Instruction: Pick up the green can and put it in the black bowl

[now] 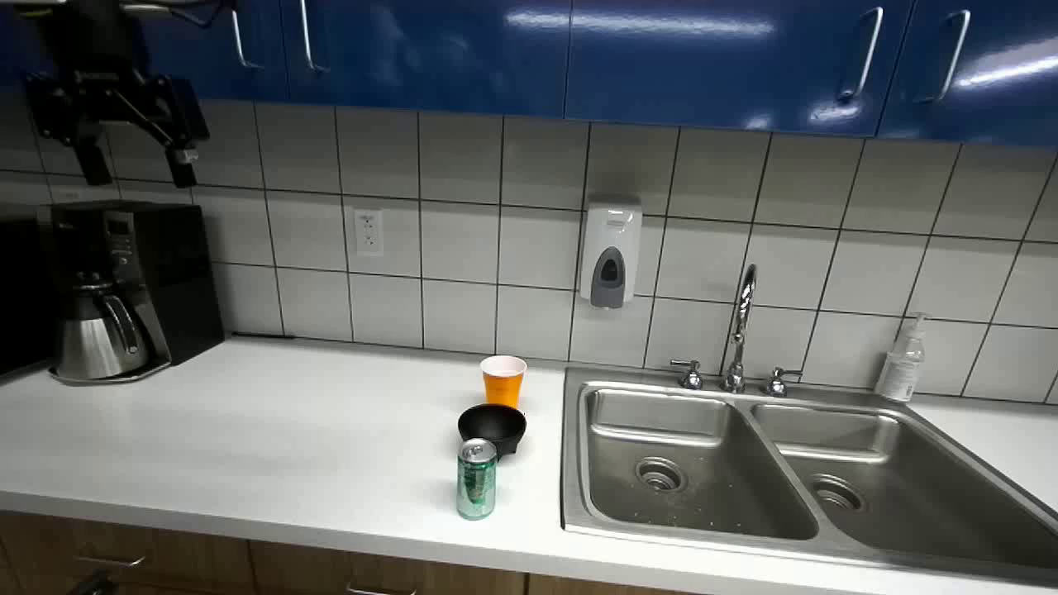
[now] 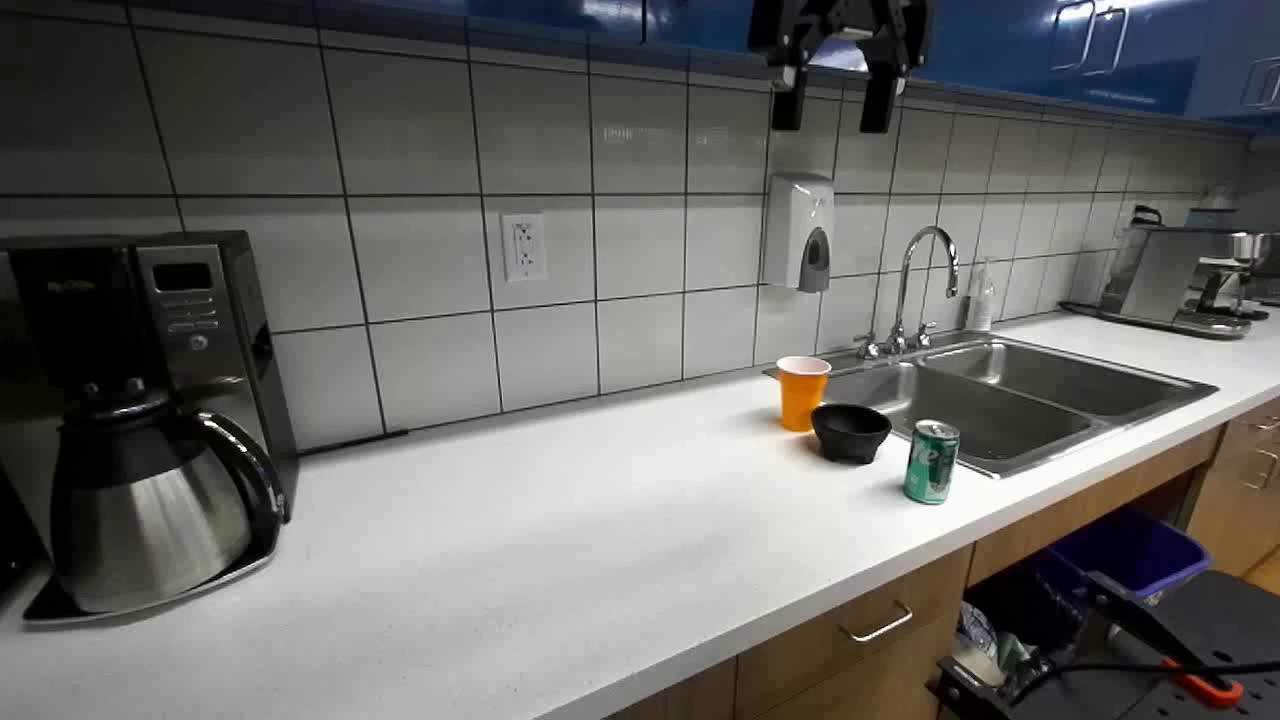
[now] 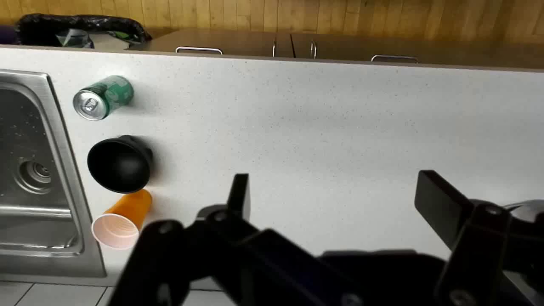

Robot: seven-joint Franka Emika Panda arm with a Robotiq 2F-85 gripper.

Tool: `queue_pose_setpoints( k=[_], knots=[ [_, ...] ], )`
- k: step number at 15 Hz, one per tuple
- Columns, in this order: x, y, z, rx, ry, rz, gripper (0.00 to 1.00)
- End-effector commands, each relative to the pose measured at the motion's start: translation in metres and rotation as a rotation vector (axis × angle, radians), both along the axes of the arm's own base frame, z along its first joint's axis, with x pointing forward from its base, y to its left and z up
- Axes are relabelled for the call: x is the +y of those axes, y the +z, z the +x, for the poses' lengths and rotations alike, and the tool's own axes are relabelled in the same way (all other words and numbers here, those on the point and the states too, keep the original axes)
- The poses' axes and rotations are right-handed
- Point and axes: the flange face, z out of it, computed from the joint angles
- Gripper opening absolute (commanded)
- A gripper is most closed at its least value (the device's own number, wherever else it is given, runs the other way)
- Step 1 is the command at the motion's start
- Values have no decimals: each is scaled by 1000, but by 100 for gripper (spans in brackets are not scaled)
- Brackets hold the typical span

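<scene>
Black two-fingered pincer (image 1: 139,177) hangs high above the long white table (image 2: 560,540), its tips wide apart. On the table, a round green metal can (image 2: 931,468) stands up near the silvery steel sink (image 1: 574,471). Close to the can sit a round black bowl (image 2: 850,436) and an orange cup (image 2: 799,398) with a white rim.

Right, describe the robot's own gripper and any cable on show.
The gripper is black and angular, with jointed links ending in two straight, blocky fingers. In an exterior view, a small silvery fitting shows beside one finger and a thin dark cable loops above. No lettering is legible.
</scene>
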Motion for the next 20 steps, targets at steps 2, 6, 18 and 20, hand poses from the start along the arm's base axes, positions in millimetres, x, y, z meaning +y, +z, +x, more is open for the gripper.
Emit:
queue_pose_setpoints(
  k=[2,6,18,20],
  knots=[
    [0,1,0,1,0,0,100],
    [0,1,0,1,0,0,100],
    [-17,-23,-1,-58,9,10,100],
    [-27,-35,2,-79,11,20,100]
  ],
)
